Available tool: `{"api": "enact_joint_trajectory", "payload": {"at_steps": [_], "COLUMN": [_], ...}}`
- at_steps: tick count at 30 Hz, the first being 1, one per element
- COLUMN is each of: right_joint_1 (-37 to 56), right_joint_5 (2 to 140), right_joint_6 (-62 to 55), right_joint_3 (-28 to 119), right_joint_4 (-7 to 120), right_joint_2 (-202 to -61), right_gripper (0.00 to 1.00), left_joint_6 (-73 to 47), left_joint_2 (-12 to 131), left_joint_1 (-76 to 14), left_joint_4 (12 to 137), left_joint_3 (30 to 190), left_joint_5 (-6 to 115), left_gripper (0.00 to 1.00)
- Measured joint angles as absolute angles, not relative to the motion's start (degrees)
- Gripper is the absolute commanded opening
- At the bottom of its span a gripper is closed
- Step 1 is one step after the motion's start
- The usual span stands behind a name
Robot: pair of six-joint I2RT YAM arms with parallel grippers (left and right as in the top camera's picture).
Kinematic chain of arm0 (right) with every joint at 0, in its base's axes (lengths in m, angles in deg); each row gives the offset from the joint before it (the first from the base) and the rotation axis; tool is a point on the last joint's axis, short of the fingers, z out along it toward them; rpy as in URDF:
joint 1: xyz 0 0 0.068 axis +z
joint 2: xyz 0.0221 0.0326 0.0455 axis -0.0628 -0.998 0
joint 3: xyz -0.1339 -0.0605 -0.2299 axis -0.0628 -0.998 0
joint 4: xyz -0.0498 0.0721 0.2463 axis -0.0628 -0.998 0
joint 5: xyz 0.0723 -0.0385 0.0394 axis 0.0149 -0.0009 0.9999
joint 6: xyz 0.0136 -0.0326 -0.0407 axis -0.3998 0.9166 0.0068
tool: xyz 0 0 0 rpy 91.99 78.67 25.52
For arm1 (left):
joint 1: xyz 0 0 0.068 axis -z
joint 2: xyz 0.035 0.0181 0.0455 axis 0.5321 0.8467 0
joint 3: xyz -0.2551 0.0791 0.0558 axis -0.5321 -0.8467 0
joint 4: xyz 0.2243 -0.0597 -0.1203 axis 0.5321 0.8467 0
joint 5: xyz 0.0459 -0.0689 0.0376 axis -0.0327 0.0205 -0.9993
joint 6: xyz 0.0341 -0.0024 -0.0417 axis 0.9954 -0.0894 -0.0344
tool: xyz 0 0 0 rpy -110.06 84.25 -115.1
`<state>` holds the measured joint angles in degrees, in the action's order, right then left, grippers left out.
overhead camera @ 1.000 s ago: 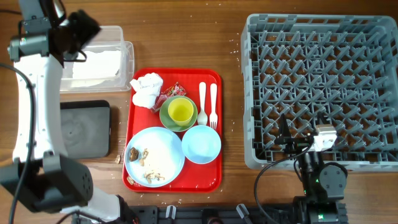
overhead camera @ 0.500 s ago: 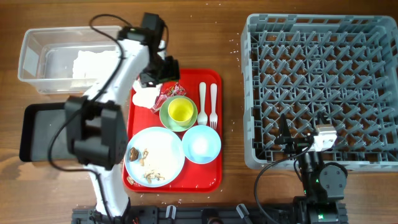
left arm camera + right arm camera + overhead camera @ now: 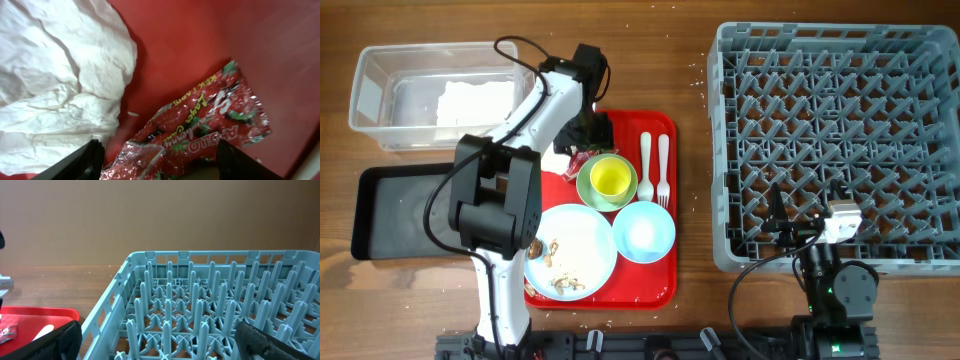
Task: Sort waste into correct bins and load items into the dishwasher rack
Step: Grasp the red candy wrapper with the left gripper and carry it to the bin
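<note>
My left gripper [image 3: 582, 148] is open and low over the red tray [image 3: 670, 215]. Its fingers straddle the red-and-white snack wrapper [image 3: 200, 125] without closing on it. A crumpled white napkin [image 3: 60, 90] lies just left of the wrapper, partly hidden under the arm in the overhead view [image 3: 553, 158]. The yellow cup [image 3: 610, 179] sits in the pale green bowl [image 3: 588, 186]. The blue plate [image 3: 575, 250] holds crumbs. The blue bowl [image 3: 643, 232], spoon [image 3: 645, 160] and fork [image 3: 663, 160] lie on the tray. My right gripper [image 3: 162, 345] is open and empty at the grey rack's [image 3: 840, 140] front edge.
The clear tub [image 3: 370, 95] at the far left holds a white napkin [image 3: 470, 100]. The black tray [image 3: 390, 215] lies in front of it. Crumbs lie on the tray floor near the plate. The left arm spans from the table's front edge past the left of the plate.
My left arm swung from above the clear tub to the red tray and came down over the wrapper. The right arm has not moved.
</note>
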<state>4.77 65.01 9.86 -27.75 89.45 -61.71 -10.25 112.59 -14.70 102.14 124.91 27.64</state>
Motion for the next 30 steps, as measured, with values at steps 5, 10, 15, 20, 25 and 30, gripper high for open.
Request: {"api": "enact_joint_trajectory", "payload": {"at_steps": [5, 10, 15, 20, 25, 30], "right_joint_1": [4.77, 4.77, 4.77, 4.77, 4.77, 4.77], "right_joint_5": [65.01, 65.01, 65.01, 65.01, 65.01, 65.01], "right_joint_6": [9.86, 9.86, 9.86, 9.86, 9.86, 9.86], "right_joint_3": [-27.75, -27.75, -27.75, -27.75, -27.75, -27.75], "right_joint_4": [89.45, 89.45, 89.45, 89.45, 89.45, 89.43], "right_joint_2": [-61.71, -61.71, -61.71, -61.71, -61.71, -61.71], "right_gripper": [1.00, 1.00, 1.00, 1.00, 1.00, 1.00], "left_joint_6": [-9.62, -9.01, -9.49, -10.50, -12.48, -18.10], "left_joint_2": [112.63, 112.63, 111.23, 102.79, 97.40, 91.28], "left_joint_1": [-14.70, -14.70, -14.70, -15.83, -18.54, -26.17], "left_joint_4": [100.33, 99.59, 99.50, 97.38, 94.87, 85.38], "left_joint_3": [123.08, 123.08, 123.01, 122.99, 122.97, 122.99], "left_joint_5": [27.43, 27.25, 27.23, 27.23, 27.29, 26.18], "left_gripper": [0.33, 0.04, 0.04, 0.04, 0.04, 0.04]}}
